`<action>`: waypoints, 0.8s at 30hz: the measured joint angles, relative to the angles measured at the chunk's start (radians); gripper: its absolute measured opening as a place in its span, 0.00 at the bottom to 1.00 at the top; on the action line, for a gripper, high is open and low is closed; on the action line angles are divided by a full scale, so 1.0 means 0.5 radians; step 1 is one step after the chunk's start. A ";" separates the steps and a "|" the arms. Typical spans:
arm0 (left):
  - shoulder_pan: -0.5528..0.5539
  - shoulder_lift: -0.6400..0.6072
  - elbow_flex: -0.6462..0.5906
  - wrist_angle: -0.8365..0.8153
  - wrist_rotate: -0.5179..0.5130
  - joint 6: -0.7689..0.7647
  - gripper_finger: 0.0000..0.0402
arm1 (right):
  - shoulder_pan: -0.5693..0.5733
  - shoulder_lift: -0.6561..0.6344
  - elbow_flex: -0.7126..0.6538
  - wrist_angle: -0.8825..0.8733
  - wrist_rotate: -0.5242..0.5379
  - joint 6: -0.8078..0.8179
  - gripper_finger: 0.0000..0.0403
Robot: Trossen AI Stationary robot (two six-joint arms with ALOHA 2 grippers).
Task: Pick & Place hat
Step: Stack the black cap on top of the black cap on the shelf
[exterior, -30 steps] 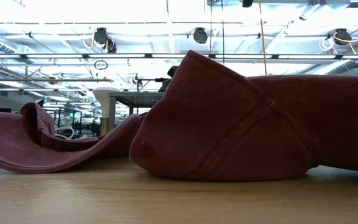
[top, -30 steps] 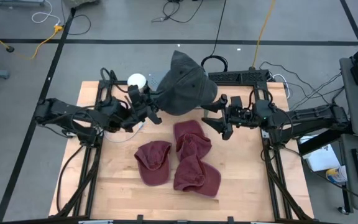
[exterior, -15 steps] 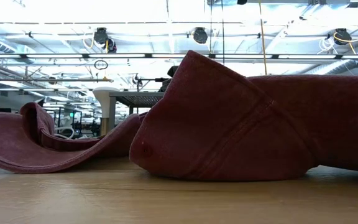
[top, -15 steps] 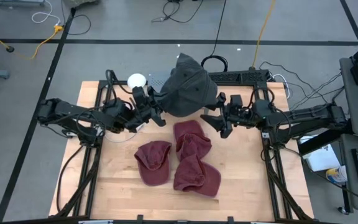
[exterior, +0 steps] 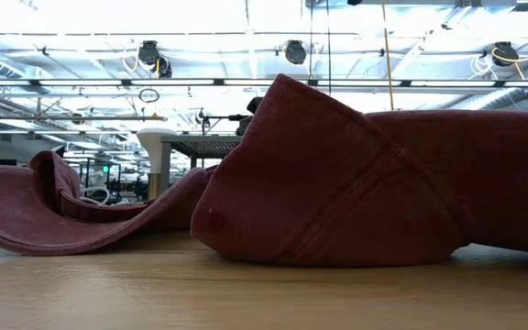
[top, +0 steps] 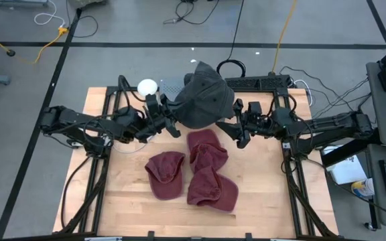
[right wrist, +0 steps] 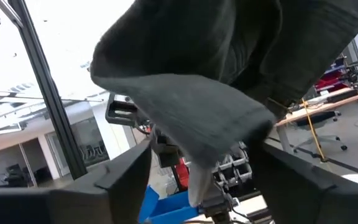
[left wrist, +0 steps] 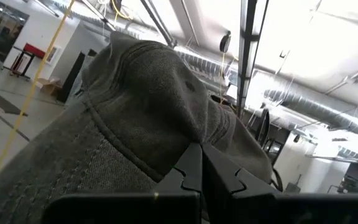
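A dark grey hat (top: 203, 100) hangs in the air over the table's far middle, held by my left gripper (top: 171, 122), which is shut on its left edge. In the left wrist view the hat (left wrist: 142, 106) rises past the shut fingers (left wrist: 199, 155). My right gripper (top: 237, 126) is open just right of the hat. In its wrist view the hat's brim (right wrist: 191, 118) reaches between the spread fingers (right wrist: 207, 171), and whether they touch it I cannot tell. Three maroon hats (top: 206, 150) (top: 165, 174) (top: 213, 191) lie bunched on the table. My left gripper pinches the grey hat's cloth at its lower edge (left wrist: 191, 140), on the hat's left side, between its two fingers. It comes from the table's left, slanting upward. The hat is lifted clear of the table and stands up beyond the fingers.
A white round-topped stand (top: 147, 86) sits at the table's far left, behind my left arm. The maroon hats (exterior: 356, 183) fill the low view. Bare wood (top: 126, 194) lies at the near left, and cables run past the far edge.
My left gripper has carried the grey hat a little toward the table's right and lower, so the hat's top shows less far out than before. My right gripper has stayed beside the hat and begun to close. The maroon hats have stayed put.
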 joint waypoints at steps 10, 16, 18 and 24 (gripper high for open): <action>0.000 -0.001 0.000 -0.066 0.000 -0.021 0.00 | -0.005 0.041 0.001 0.013 -0.003 0.029 0.09; 0.000 -0.001 0.000 -0.085 0.001 -0.038 0.02 | -0.005 0.035 0.001 0.029 -0.008 0.082 0.03; 0.000 -0.001 0.000 -0.086 0.004 -0.030 0.04 | -0.005 0.019 0.001 0.009 -0.012 0.089 0.02; -0.001 -0.037 0.001 -0.154 0.006 -0.077 0.15 | -0.004 -0.136 0.000 -0.174 -0.067 0.091 0.01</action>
